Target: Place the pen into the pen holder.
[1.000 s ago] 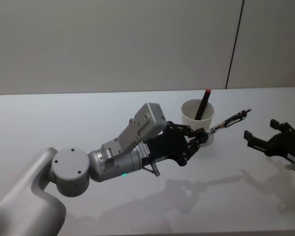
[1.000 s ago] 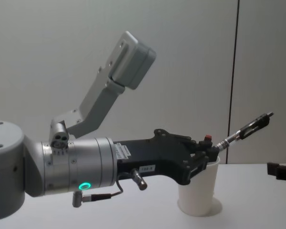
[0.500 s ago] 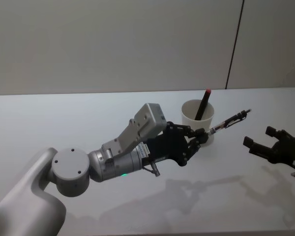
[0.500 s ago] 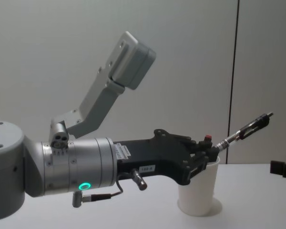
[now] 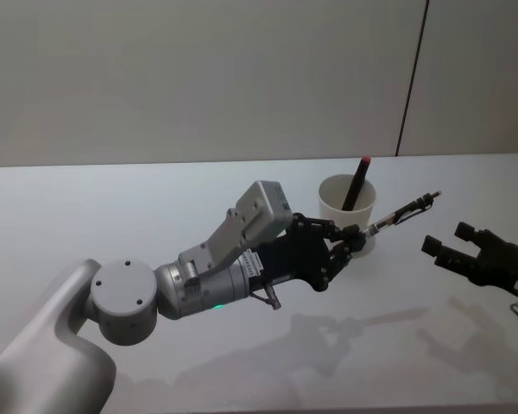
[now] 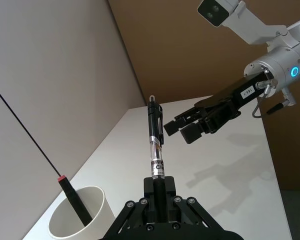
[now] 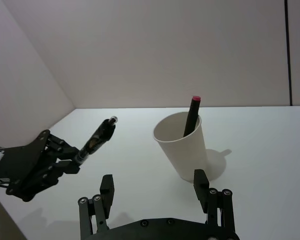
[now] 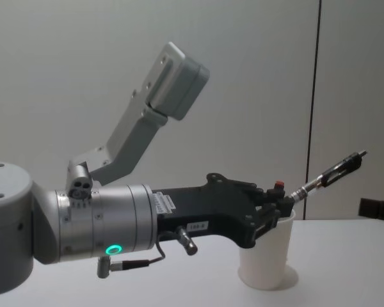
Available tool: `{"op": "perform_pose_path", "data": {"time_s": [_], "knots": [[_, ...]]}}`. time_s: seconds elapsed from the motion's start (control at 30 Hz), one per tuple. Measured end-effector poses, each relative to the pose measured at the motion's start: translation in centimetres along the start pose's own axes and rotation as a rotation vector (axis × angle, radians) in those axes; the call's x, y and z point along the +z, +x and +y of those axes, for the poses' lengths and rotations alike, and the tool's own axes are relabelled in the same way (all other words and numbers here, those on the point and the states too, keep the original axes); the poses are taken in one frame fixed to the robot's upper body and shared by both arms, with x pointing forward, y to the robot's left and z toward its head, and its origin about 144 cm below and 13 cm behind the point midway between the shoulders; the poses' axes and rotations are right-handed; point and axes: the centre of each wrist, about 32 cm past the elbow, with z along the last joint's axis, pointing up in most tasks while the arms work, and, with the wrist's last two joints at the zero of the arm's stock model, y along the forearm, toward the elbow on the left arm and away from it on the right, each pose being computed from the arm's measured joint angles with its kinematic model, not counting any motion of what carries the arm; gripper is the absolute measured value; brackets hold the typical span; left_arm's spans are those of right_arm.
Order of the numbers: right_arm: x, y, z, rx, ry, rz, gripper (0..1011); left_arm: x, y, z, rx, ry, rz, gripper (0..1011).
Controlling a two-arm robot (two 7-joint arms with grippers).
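Just beside the white paper cup (image 5: 348, 207) serving as pen holder, on its near side, the left gripper (image 5: 350, 241) is clenched on a black-and-clear pen (image 5: 403, 212), which slants up and away from the cup toward the right gripper (image 5: 449, 245). That one hangs released, jaws spread, well apart from the cup over the desk (image 5: 86, 216). A red-capped pen (image 5: 356, 183) already stands inside the cup. Judging by this, a handover looks underway; next the right gripper must close on the pen's free end.
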Motion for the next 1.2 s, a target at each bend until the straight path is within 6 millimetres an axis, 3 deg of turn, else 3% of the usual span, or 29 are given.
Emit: {"op": "perform_pose_path", "data": {"time_s": [1.2], "knots": [[-0.2,-1.5,2.3,0.107,0.069,0.194,1001,0.0,0.0,0.0,0.000,0.000,0.000,129]]}}
